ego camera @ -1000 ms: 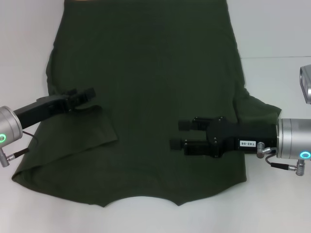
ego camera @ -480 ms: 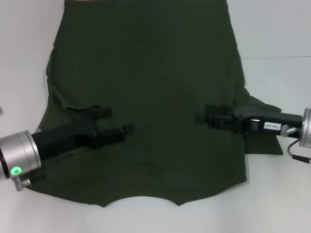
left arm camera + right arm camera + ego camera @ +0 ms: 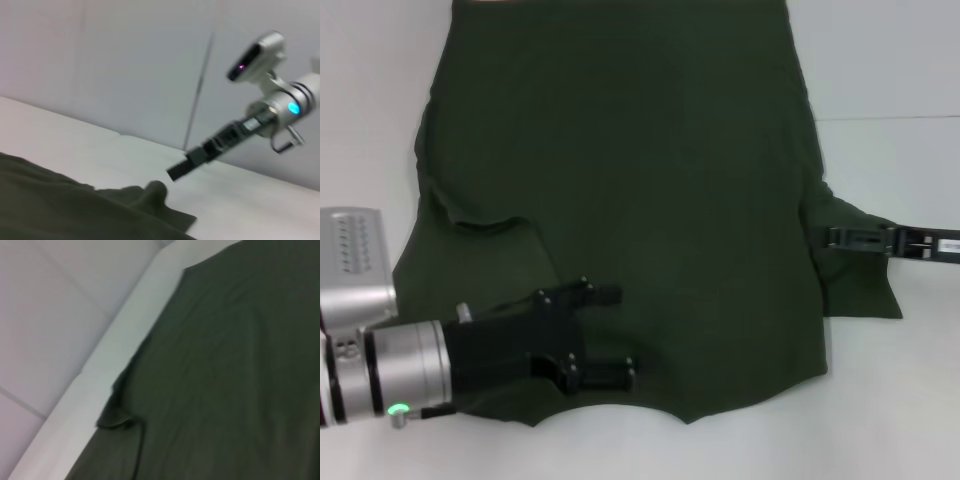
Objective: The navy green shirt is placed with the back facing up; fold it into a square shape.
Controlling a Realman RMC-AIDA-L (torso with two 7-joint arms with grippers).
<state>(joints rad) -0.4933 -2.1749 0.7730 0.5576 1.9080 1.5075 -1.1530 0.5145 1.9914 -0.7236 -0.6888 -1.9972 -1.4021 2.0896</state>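
Observation:
The navy green shirt (image 3: 640, 170) lies spread flat on the white table (image 3: 890, 80), plain side up, with its curved neck notch at the near edge. My left gripper (image 3: 617, 335) is open and empty, hovering over the shirt's near left part just behind the notch. My right gripper (image 3: 832, 238) is seen edge-on at the shirt's right side, over the right sleeve (image 3: 860, 285) that sticks out. It also shows in the left wrist view (image 3: 175, 172), held above the table beyond the sleeve (image 3: 155, 197). The right wrist view shows shirt cloth (image 3: 225, 380), the white table's edge and the light wall.
Bare white table lies right of the shirt (image 3: 900, 400) and along its left side (image 3: 370, 120). A light wall (image 3: 125, 65) stands behind the table. A fold ridge (image 3: 480, 225) crosses the shirt's left part.
My left arm has swung toward the near edge and to the right, now over the shirt's near hem. My right arm has drawn back to the right, off the shirt's middle.

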